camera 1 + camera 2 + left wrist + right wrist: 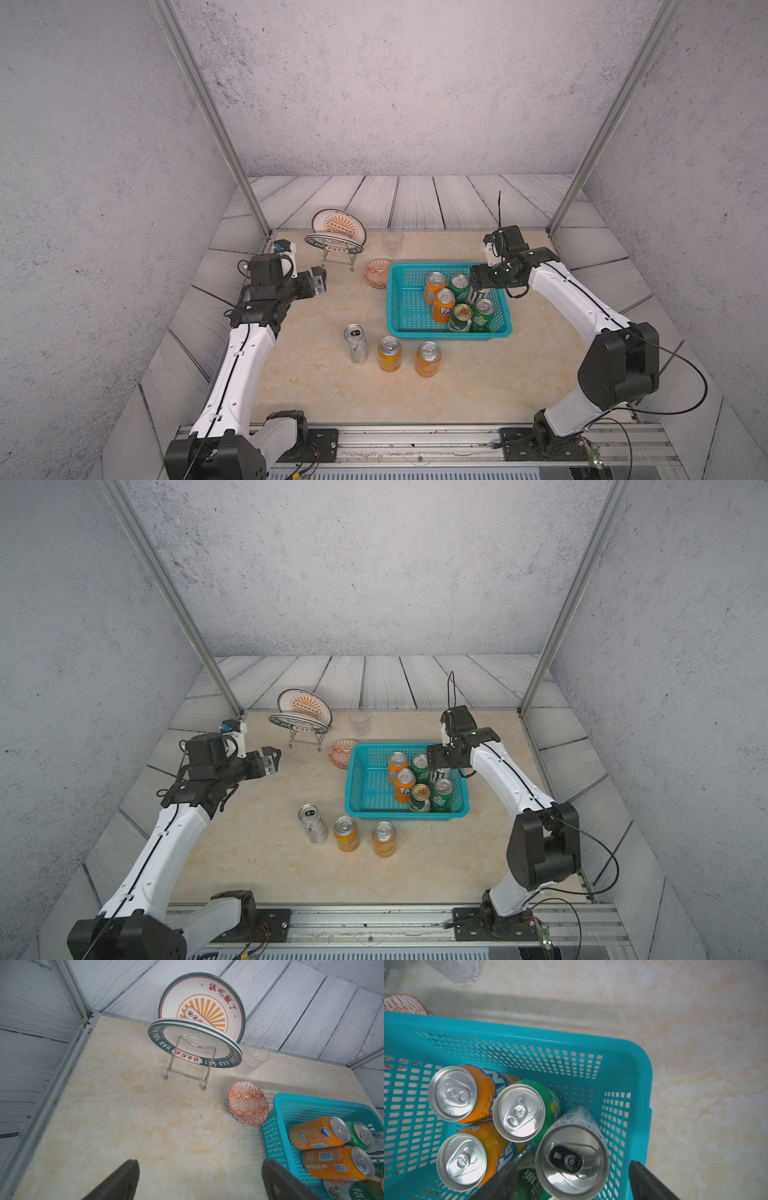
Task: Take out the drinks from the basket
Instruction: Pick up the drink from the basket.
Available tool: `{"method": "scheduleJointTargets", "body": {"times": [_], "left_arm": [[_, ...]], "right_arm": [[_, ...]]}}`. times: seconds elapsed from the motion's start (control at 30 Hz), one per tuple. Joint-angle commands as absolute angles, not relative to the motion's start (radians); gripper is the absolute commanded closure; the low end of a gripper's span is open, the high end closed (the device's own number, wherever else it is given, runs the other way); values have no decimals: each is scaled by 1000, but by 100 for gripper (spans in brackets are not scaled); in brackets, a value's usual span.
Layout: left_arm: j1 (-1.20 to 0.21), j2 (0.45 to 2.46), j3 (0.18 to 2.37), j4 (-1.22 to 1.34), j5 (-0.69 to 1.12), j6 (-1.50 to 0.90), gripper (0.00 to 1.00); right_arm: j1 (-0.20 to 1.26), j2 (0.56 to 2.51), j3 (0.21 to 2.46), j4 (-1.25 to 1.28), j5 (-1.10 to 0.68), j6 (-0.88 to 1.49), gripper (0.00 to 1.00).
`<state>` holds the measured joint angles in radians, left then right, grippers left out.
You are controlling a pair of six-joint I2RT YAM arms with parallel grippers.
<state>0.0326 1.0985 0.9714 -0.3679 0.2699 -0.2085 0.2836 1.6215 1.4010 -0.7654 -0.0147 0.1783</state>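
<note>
Right gripper (478, 286) over turquoise basket (409, 303): fingers (500, 1184) apart, straddling the upright silver-white can (571, 1159) at the basket's 2 o'clock, not clamped. Fanta cans (452, 1093) and green cans (519, 1111) crowd beside it. Left gripper (200, 1164) fingers spread, empty, above the worktop (316, 386). Three removed cans (389, 354) stand at the basket's 7 o'clock.

Two patterned plates (337, 227) propped on a wire stand (338, 259) at the back of the marble tabletop (316, 386). Near them, upright, a clear cup (392, 242). Just in front of that, an orange-patterned bowl (376, 274), tilted.
</note>
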Motion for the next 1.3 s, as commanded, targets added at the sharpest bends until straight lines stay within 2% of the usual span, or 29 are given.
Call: {"method": "scheduleJointTargets", "body": {"times": [0.0, 0.17, 0.4, 0.77, 1.27], "left_arm": [[44, 1098, 965, -359, 291, -216, 1], [45, 1112, 970, -363, 316, -219, 1], [46, 1119, 973, -367, 317, -218, 1], [49, 1127, 973, -371, 321, -217, 1], [51, 1134, 976, -373, 332, -219, 1]], "right_arm": [[304, 1668, 1428, -811, 24, 164, 14], [317, 1712, 1435, -809, 54, 169, 20], [325, 1760, 1448, -806, 101, 167, 33], [325, 1764, 1458, -771, 105, 148, 48], [326, 1589, 1458, -788, 124, 115, 50]]}}
